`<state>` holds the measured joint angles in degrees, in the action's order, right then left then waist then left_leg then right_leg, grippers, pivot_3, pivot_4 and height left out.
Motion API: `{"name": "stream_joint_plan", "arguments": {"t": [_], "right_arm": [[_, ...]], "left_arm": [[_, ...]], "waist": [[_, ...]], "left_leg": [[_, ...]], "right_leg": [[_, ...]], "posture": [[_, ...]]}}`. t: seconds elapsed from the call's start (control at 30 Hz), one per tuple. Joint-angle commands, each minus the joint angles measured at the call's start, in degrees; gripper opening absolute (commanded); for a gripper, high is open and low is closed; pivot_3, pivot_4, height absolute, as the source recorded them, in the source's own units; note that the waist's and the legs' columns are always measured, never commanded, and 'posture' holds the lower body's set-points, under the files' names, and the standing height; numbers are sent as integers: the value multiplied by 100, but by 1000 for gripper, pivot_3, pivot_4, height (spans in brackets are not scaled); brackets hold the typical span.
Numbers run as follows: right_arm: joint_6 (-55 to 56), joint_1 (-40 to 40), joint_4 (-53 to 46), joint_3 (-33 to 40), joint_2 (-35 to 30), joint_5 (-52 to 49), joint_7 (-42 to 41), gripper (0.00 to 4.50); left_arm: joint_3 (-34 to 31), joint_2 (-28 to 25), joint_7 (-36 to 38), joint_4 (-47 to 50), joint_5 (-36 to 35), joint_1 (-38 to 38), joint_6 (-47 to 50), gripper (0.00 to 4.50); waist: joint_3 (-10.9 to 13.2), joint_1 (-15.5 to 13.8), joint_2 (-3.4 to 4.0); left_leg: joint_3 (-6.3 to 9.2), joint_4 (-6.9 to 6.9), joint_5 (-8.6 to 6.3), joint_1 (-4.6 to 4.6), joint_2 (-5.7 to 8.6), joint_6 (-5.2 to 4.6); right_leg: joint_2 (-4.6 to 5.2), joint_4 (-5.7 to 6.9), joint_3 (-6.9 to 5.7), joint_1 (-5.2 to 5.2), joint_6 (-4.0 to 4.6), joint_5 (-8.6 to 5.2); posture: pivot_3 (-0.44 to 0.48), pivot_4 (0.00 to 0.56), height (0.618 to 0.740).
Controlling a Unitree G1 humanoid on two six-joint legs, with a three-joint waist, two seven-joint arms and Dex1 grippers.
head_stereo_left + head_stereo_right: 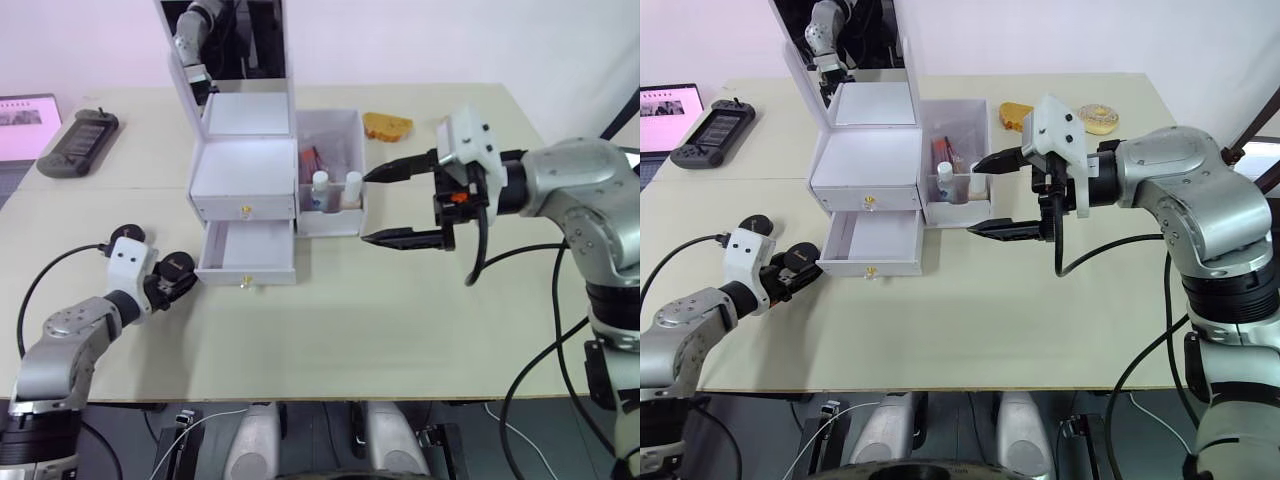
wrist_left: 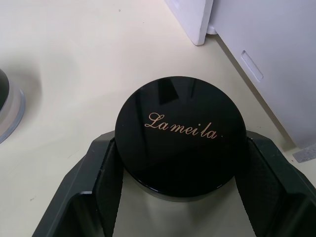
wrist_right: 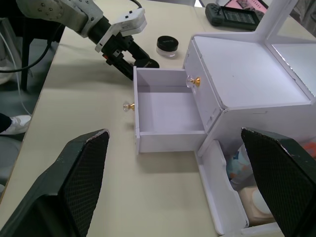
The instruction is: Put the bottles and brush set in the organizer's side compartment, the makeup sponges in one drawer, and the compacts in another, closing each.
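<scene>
Your left gripper (image 1: 172,280) is clamping a black compact (image 2: 180,137) on the table (image 1: 400,330), beside the open lower drawer (image 1: 247,255). Your right gripper (image 1: 385,205) is hovering with fingers spread, near the side compartment (image 1: 335,190).

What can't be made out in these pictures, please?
- Upper drawer: shut, so its contents are hidden in the eye views.
- Side compartment: items behind the two bottles are too small to identify.
- Left tool: finger contact with the compact is unclear, left wrist view.
</scene>
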<state>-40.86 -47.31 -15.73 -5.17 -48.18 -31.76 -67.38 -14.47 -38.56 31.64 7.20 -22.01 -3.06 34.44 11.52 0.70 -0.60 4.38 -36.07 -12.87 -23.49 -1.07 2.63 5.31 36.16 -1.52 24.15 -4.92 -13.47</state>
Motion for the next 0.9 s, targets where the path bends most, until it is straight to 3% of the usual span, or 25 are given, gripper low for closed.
{"name": "stream_joint_plan", "arguments": {"t": [0.03,0.27,0.43,0.6,0.8,0.9], "right_arm": [[70,-79,-171,192,-91,-48,-23,4500],[176,-135,-48,134,-4,-37,-103,4500],[344,-234,121,37,126,46,-160,4500],[409,-277,177,14,224,93,-162,4500],[253,-162,-58,173,128,37,-18,4500],[129,-102,-195,261,53,-5,82,4500]], "left_arm": [[-332,-242,158,150,-88,53,74,2649],[-1332,-901,775,878,-777,185,384,2649],[-1601,-1305,1413,1665,-1643,161,841,2649],[-1048,-1449,1293,1961,-1796,-210,1215,2649],[186,-1164,762,1637,-1332,-1150,1398,2649],[444,-1038,764,1402,-1180,-1352,1318,2649]], "waist": [[0,4,0],[2,21,-3],[2,4,-3],[3,12,-2],[3,2,-3],[3,22,-3]], "left_leg": [[0,0,0,0,0,0],[-4,6,0,-2,-9,0],[-10,2,0,-4,-9,1],[-11,4,0,-4,-13,0],[-10,-1,0,-3,-16,0],[-10,1,0,-3,-18,0]], "right_leg": [[0,0,0,0,0,0],[-5,-1,2,10,1,-1],[-2,-4,4,9,1,-1],[-8,-1,6,12,1,0],[-16,0,11,8,-1,1],[-22,1,15,9,-16,10]], "posture": [[0,150,740],[0,150,740],[0,150,740],[0,150,740],[0,150,740],[0,150,740]]}}
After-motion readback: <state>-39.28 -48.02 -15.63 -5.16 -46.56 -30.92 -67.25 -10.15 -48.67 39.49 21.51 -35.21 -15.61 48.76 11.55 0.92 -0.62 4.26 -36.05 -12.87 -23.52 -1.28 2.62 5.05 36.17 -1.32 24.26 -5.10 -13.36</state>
